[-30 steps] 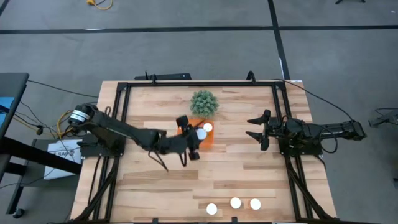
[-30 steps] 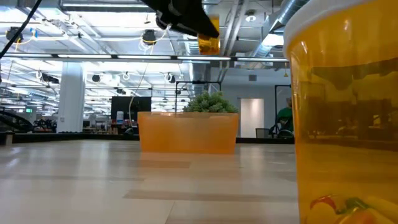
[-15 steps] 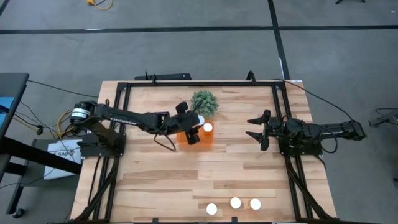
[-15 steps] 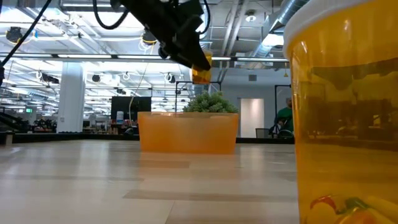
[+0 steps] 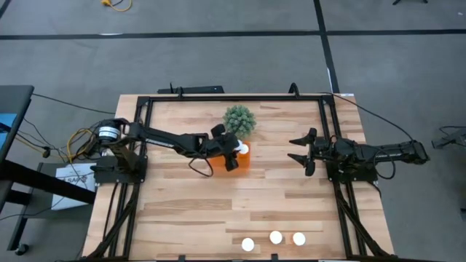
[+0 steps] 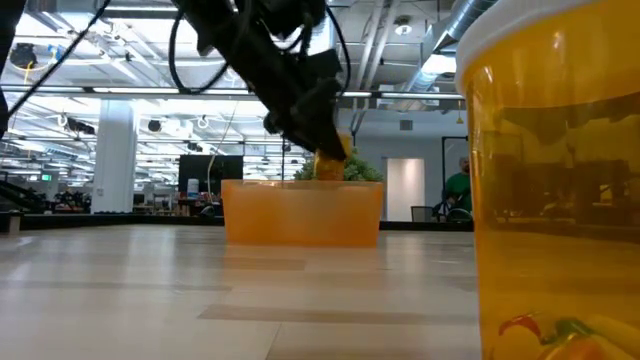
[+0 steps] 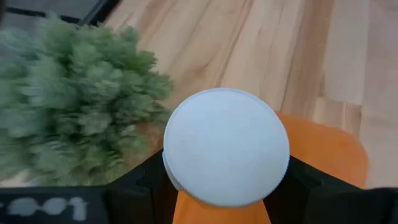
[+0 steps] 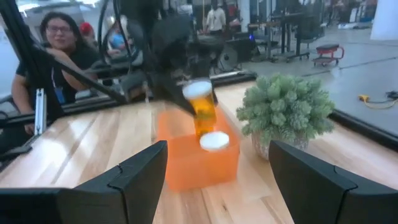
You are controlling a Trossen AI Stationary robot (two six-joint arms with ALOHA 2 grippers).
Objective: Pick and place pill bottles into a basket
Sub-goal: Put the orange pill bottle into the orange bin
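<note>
We see the left gripper [image 5: 231, 154] over the basket [image 5: 218, 166], its jaws pinching a pill bottle [image 8: 200, 107] just above the rim. The right gripper [image 5: 300, 150] waits well apart at the surface's [image 5: 182, 211] right side, jaws spread.

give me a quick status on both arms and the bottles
Left gripper shut on a pill bottle, low over the basket. Right gripper open, parked at table's right edge. One bottle in basket, three at front edge. Plant close behind basket.
</note>
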